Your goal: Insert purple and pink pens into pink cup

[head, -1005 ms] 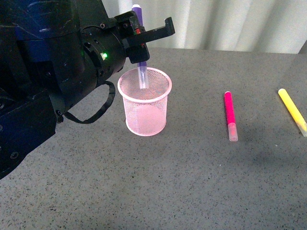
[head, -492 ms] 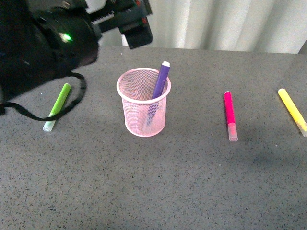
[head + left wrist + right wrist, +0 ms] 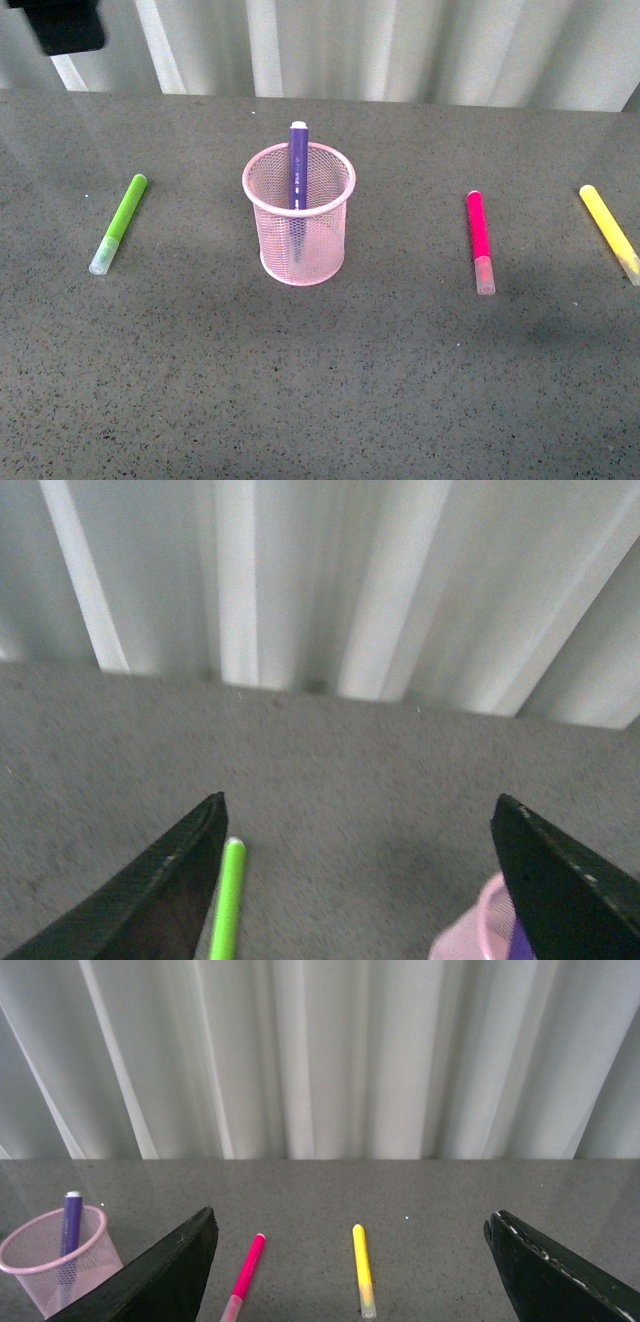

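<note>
We see the purple pen (image 3: 297, 165) standing nearly upright inside the pink cup (image 3: 322, 240), white end up and clear of the rim, its lower part showing faintly through the mesh. The cup sits on a grey speckled tabletop (image 3: 320, 390), a little left of the centre of the front view.

The pink pen (image 3: 479, 235) lies flat on the table to the right of the cup, well apart from it, with its pale cap pointing toward the near edge. Further right, close to the edge of the front view, lies a yellow pen (image 3: 608, 230), set at a slant. A lime-green pen (image 3: 120, 220) lies to the left of the cup, also well apart, with its pale cap at the near end.

The left gripper (image 3: 358, 810) hangs with its two dark fingers spread wide and nothing between them. Its wrist camera looks out over the lime-green pen and a sliver of the pink cup's rim. In the front view only a dark block of the left arm (image 3: 68, 25) shows, high in the far left corner, away from every pen.

The right gripper (image 3: 350, 1218) is likewise spread wide and empty. Its wrist camera looks out over the pink pen and the yellow pen on the table, and takes in the cup with the purple pen in it. A white pleated curtain (image 3: 450, 50) closes off the far side of the table.
</note>
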Motion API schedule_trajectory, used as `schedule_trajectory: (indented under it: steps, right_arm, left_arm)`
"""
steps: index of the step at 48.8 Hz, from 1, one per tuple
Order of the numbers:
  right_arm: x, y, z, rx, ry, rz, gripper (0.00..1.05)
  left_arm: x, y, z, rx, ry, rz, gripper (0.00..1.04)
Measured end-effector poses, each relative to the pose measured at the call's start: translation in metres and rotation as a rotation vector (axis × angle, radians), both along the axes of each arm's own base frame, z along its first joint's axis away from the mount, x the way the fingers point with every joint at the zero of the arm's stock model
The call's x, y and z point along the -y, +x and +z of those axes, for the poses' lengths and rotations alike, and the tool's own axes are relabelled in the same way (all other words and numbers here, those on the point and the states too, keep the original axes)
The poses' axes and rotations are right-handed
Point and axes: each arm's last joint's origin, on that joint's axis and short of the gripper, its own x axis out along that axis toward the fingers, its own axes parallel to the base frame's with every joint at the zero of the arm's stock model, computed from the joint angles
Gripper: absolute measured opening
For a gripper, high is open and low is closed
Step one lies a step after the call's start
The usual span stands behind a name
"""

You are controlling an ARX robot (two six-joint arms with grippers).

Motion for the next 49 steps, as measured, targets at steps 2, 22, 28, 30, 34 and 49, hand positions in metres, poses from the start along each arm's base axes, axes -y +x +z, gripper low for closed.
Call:
schedule_trajectory:
  steps: [2,22,28,30,34,49]
  right_arm:
    - [0.000,0.000,0.000,0.000,0.000,-0.002,0.98]
    - [0.000,0.000,0.000,0.000,0.000,0.000,0.98]
    - [0.000,0.000,0.000,0.000,0.000,0.000,0.98]
    - [0.000,0.000,0.000,0.000,0.000,0.000,0.98]
    - [0.000,0.000,0.000,0.000,0.000,0.000,0.98]
    - [0.000,0.000,0.000,0.000,0.000,0.000,0.98]
  left_arm:
    - [-0.006,-0.008,-0.002,0.064,0.024,0.008,0.74]
    - [-0.042,-0.066,-0.012,0.147,0.101,0.018,0.04]
    - [-0.049,-0.080,-0.016,0.143,0.108,0.029,0.04]
    - [-0.050,-0.083,-0.017,0.141,0.109,0.028,0.04]
    - [-0.053,-0.092,-0.019,0.143,0.108,0.023,0.04]
    - [-0.066,-0.114,-0.028,0.146,0.108,0.029,0.04]
